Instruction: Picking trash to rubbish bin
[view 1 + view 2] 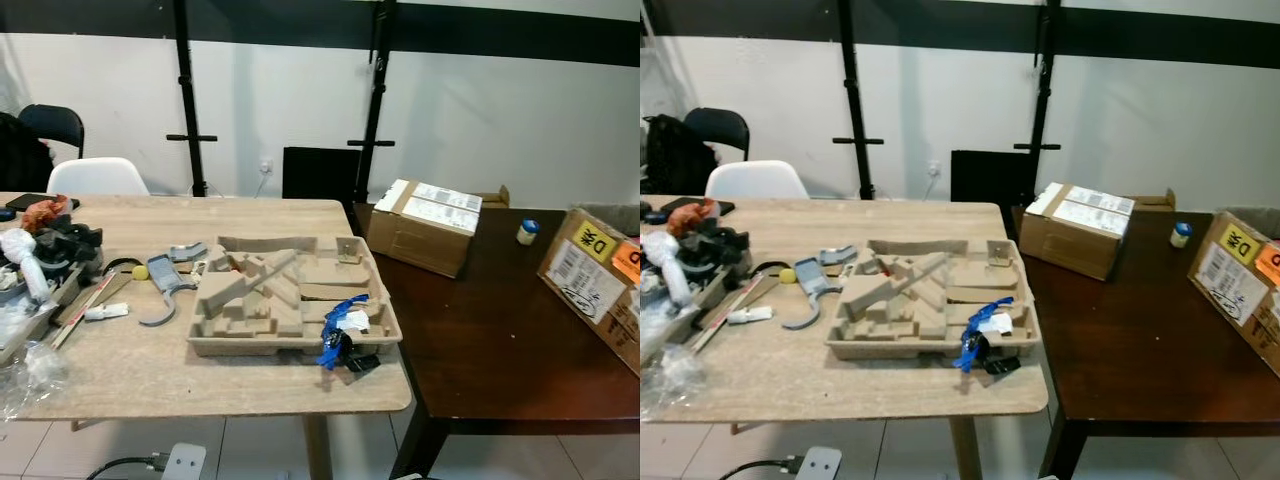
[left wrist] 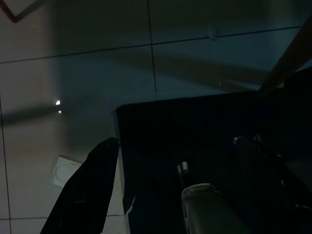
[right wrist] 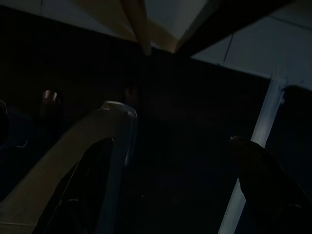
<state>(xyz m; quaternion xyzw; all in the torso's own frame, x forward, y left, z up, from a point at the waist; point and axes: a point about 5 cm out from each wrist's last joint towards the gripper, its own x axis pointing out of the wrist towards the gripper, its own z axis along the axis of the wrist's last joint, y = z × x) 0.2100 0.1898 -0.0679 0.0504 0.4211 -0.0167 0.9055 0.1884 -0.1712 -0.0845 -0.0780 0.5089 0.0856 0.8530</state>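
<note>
The moulded pulp tray (image 1: 290,300) sits on the near edge of the light wooden table (image 1: 200,385); I judge it light, stiff but crushable, best pinched at its rim. My 2 grippers, left gripper (image 2: 175,161) and right gripper (image 3: 175,161), hang low with fingers apart, empty.

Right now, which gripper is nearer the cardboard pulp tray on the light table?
Right, probably, but it's not certain. The right gripper hangs below the tabletop, facing the light table's leg and underside. The left gripper hangs low over floor tiles. Both are well off the tray.
</note>
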